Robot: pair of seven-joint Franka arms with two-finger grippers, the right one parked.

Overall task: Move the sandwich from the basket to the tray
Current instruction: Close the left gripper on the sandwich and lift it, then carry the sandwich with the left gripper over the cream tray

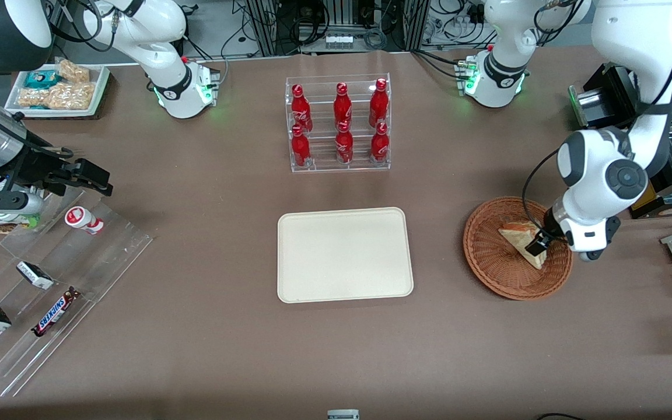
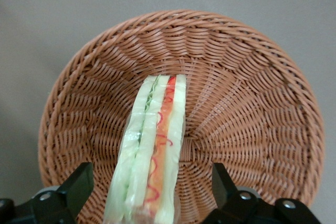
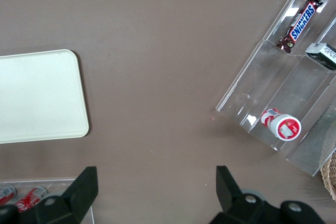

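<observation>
Lying in the round reddish-brown wicker basket (image 2: 247, 103) near the working arm's end of the brown table: clear-wrapped triangular white-bread sandwich (image 2: 155, 145), filling edge up, long axis between the spread, unclenched black fingers (image 2: 79, 184) of the left gripper (image 2: 149, 192); cream rectangular tray (image 1: 345, 254) well apart.

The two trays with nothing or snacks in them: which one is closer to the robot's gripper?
The big cream tray, bare, in the table's middle. The gripper, open, hangs over the sandwich in the basket; the small snack tray sits toward the parked arm's end.

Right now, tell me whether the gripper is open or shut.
Open. The gripper hangs over the basket, its fingers spread either side of the sandwich, not clamping it.
</observation>
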